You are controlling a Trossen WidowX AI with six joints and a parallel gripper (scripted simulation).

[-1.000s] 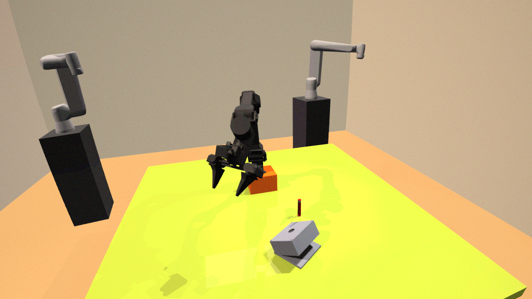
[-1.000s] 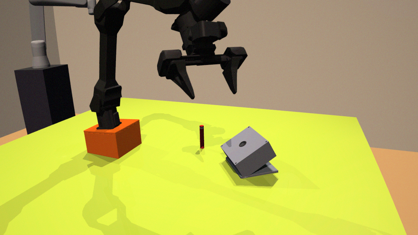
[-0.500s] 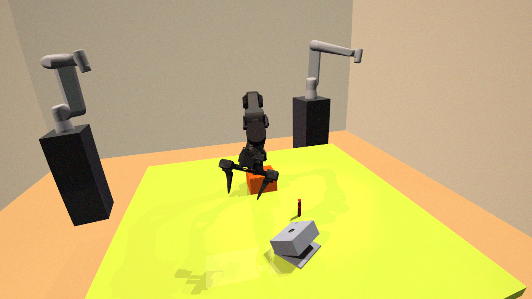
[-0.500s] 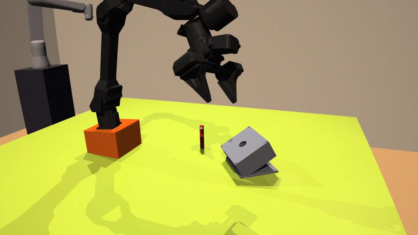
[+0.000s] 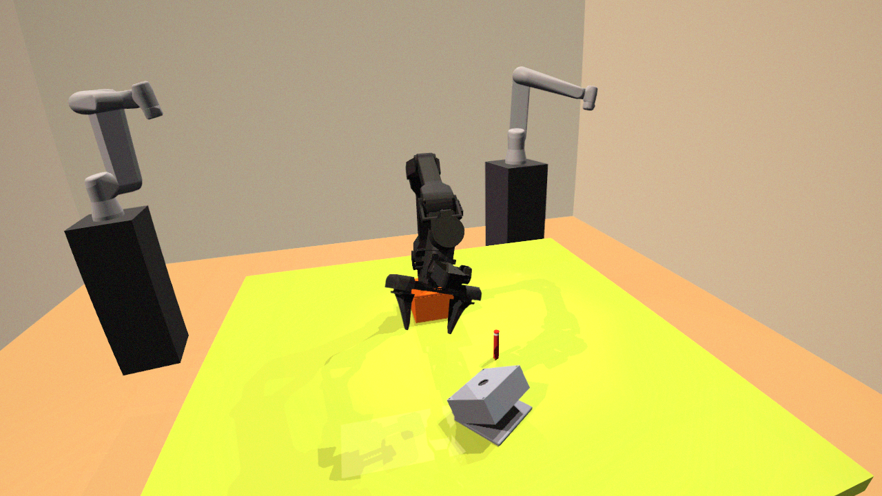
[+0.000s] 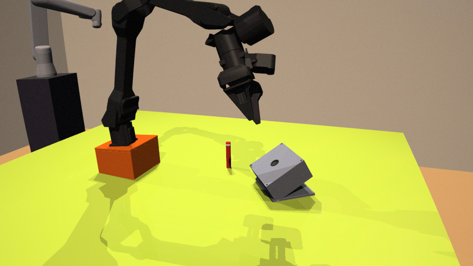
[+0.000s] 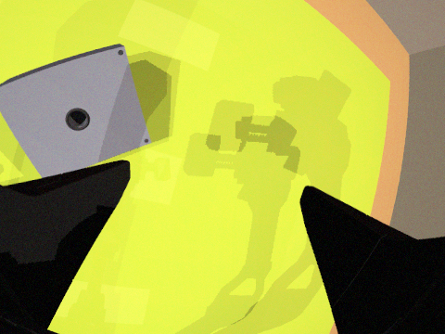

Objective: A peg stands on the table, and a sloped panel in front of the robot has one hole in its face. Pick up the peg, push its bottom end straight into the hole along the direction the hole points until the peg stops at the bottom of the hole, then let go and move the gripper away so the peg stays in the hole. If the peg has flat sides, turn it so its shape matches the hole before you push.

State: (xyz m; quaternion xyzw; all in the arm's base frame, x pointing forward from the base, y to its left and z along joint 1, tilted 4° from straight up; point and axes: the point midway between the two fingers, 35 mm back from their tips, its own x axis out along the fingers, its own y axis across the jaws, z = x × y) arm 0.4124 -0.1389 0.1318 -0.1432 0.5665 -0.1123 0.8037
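A thin round red peg (image 5: pixel 495 346) (image 6: pixel 228 155) with a white band near its top stands upright on the yellow table (image 5: pixel 617 431) (image 6: pixel 198 205). The grey sloped panel block (image 5: pixel 502 395) (image 6: pixel 291 180) (image 7: pixel 51 139) stands beside it, with one round dark hole (image 5: pixel 483 382) (image 6: pixel 274 162) (image 7: pixel 77 119) in its tilted face. My gripper (image 5: pixel 428 331) (image 6: pixel 255 121) (image 7: pixel 217 182) is open and empty, high above the table. In the top view it is left of the peg. The wrist view shows the panel beyond the left finger; the peg is not visible there.
The orange base block (image 5: pixel 431 306) (image 6: pixel 145 158) carries my arm. Two grey arms on black pedestals (image 5: pixel 126 289) (image 5: pixel 515 203) stand beyond the table's back and left side; one pedestal (image 6: pixel 49 112) also shows in the exterior view. Arm shadows cross the table.
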